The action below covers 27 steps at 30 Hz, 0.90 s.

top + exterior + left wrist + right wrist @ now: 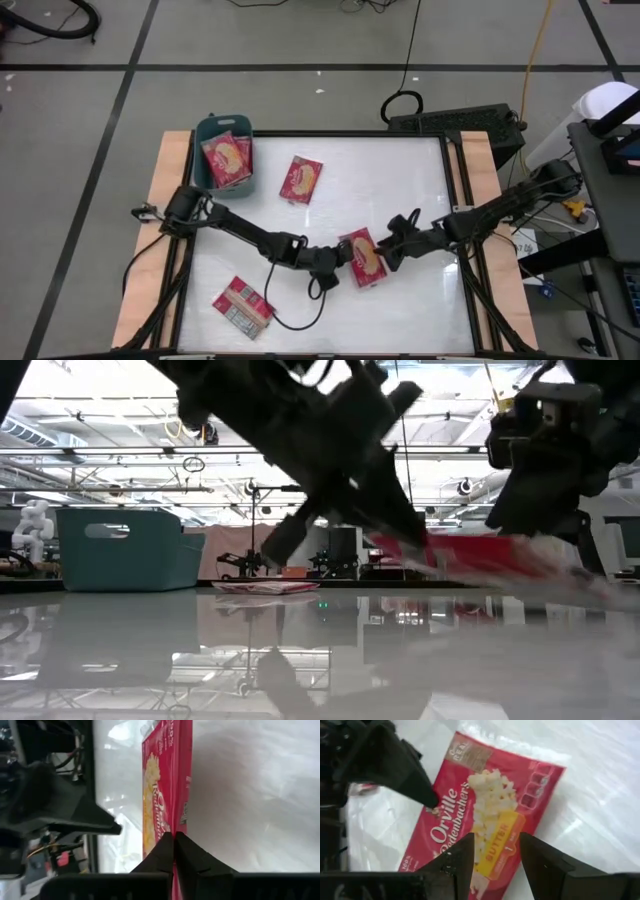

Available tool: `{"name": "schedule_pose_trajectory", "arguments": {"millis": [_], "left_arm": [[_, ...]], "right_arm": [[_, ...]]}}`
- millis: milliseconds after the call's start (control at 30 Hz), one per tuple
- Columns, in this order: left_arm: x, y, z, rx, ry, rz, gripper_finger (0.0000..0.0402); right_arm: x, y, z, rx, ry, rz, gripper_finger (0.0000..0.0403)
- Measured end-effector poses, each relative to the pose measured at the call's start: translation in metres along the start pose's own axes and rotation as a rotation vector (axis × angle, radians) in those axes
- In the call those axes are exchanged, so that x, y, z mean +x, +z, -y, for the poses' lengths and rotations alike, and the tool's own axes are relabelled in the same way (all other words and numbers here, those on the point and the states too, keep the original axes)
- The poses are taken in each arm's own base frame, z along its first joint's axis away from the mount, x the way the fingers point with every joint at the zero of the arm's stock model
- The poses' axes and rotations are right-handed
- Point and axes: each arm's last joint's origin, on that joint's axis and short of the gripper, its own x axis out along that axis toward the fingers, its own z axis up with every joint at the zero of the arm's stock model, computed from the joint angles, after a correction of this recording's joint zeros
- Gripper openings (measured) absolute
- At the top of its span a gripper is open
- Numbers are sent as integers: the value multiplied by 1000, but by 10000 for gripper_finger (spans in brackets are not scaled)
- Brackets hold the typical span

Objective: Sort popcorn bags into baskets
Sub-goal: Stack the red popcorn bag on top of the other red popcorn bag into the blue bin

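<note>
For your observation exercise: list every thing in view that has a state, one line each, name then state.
Left tool: shut on the edge of the held bag.
Right tool: open, over the held bag.
Held bag: picture side up, mid-table.
Basket: holds at least one bag.
Middle bag: lying loose, picture up.
Front bag: lying loose, label up.

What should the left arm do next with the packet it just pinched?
Probably let it go. The left gripper is shut on the edge of the popcorn bag at mid-table, while the right gripper hovers open over the same bag. The basket at the far left corner already holds two.
</note>
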Motion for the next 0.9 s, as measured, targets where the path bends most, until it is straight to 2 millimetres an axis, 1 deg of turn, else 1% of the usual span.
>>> {"name": "schedule_pose_trajectory", "arguments": {"millis": [133, 200, 333, 400, 500, 567, 633, 767, 833, 900], "left_arm": [[-15, 9, -7, -2, 26, -18, 2], [-23, 14, -9, 9, 25, -30, 0], [-40, 22, -15, -29, 26, -10, 0], [-49, 25, -20, -59, 38, 6, 0], [-65, 29, -26, -85, 41, 23, 0], [-75, 32, -30, -124, 50, 38, 0], [-86, 35, -35, -151, 56, 55, 0], [-108, 38, -44, -158, 76, 84, 0], [-119, 37, -49, -166, 88, 96, 0], [-131, 34, -56, -194, 105, 113, 0]], "right_arm": [[2, -6, 3, -58, 87, 41, 155], [2, -6, 4, -84, 156, 90, 159], [-3, -9, 4, -220, 330, 253, 167], [-9, -13, 7, -227, 391, 335, 169], [-15, -16, 15, -167, 425, 432, 169], [-15, -20, 17, -209, 418, 431, 169], [-15, -23, 14, -223, 426, 418, 169], [-15, -20, 3, -237, 453, 439, 169], [-13, -19, -2, -329, 453, 447, 169], [-12, -18, -7, -479, 445, 472, 169]]}}
